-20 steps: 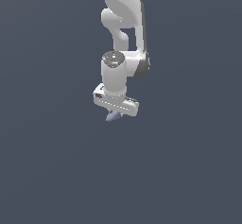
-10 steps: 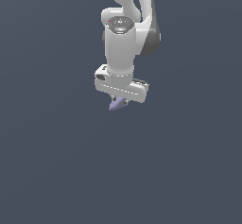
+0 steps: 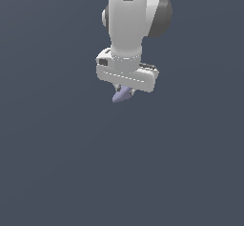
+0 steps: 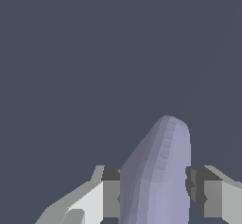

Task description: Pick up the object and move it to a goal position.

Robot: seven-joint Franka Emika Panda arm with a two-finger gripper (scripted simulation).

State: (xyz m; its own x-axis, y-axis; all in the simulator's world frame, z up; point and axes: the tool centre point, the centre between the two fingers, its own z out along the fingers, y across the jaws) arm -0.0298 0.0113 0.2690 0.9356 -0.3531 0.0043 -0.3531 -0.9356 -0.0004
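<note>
Currently gripper (image 3: 125, 92) is clamped on the object (image 3: 121, 95), which hangs under the white hand, tapered end sticking out past the fingers (image 4: 111, 198). Main risk, judged: smooth, tapered sides could let it slide or pivot out during a fast move. No goal marker is visible, so placement error can't be checked.

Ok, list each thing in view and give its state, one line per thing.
tool: shut on the object, a finger on each side of it.
object: held between the fingers, tapered end sticking out past them, touching no surface in view.
arm: hanging downward with the tool at its lower end, over plain dark ground.
</note>
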